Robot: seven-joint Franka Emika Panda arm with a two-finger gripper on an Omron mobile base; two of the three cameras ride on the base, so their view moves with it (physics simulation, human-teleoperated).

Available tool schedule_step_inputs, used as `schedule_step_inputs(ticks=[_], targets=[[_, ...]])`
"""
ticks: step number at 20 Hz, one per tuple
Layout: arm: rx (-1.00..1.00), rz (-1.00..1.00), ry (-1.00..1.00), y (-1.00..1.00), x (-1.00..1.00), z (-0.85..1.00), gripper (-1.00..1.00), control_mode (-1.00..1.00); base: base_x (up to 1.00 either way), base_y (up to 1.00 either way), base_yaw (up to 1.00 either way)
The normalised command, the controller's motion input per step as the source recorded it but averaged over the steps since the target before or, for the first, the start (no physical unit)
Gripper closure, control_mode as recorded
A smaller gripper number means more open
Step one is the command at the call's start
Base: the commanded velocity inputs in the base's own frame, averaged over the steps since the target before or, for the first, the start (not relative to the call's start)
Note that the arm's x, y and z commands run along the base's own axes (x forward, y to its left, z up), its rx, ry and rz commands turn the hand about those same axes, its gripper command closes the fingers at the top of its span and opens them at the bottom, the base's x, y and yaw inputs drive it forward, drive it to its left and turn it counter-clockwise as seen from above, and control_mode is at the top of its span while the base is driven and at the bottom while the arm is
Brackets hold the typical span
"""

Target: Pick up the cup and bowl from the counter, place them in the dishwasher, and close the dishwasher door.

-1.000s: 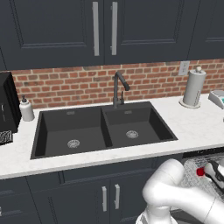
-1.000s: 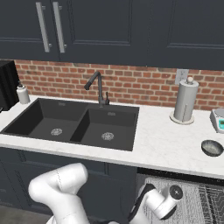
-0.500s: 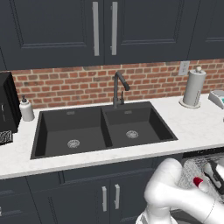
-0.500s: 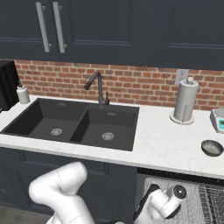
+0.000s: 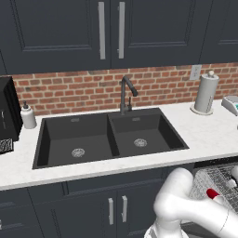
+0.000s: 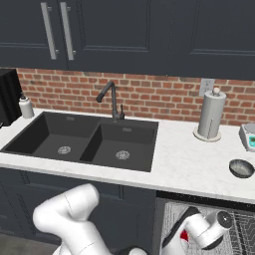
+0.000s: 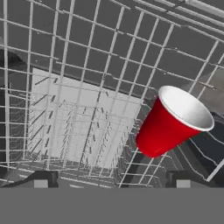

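Observation:
The red cup (image 7: 170,122), white inside, lies tilted on the pale grey wire rack (image 7: 78,65) of the dishwasher, apart from both fingertips. My gripper (image 7: 111,181) is open just above the rack, with nothing between its fingers. A bit of the cup (image 5: 213,194) shows red behind my forearm, and again as a red patch of cup (image 6: 185,235) beside my hand. The dark bowl (image 6: 242,168) sits on the white counter (image 6: 194,164) at the far right. The dishwasher rack (image 6: 172,214) is pulled out below the counter edge. The dishwasher door is open beneath the rack.
A black double sink (image 6: 84,142) with a dark faucet (image 6: 113,102) fills the counter's middle. A paper-towel roll (image 6: 209,115) stands at the back right, next to a small scale (image 6: 247,135). A white soap bottle (image 5: 28,116) stands at the left.
The gripper's jaws have gone from shut to open and let the cup go. The cup now lies a little lower on the rack.

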Motion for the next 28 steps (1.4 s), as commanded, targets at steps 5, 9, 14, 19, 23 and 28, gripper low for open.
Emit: schedule_step_inputs(ticks=[5,9,14,19,23,28], targets=[[0.06,-0.09,0.0,-0.21,-0.87,1.0,-1.0,-1.0,0.0,0.0,0.0],[0.0,-0.01,-0.01,-0.01,-0.76,1.0,-1.0,-1.0,0.0,0.0,0.0],[-0.08,0.04,-0.11,0.0,-0.3,0.9,-1.0,-1.0,0.0,0.0,0.0],[-0.2,0.14,-0.16,0.0,0.02,0.61,-1.0,-1.0,0.0,0.0,0.0],[-0.28,0.14,-0.1,0.0,0.14,0.46,-1.0,-1.0,0.0,0.0,0.0],[-0.28,0.12,-0.03,0.0,0.24,0.44,-1.0,-1.0,0.0,0.0,0.0]])
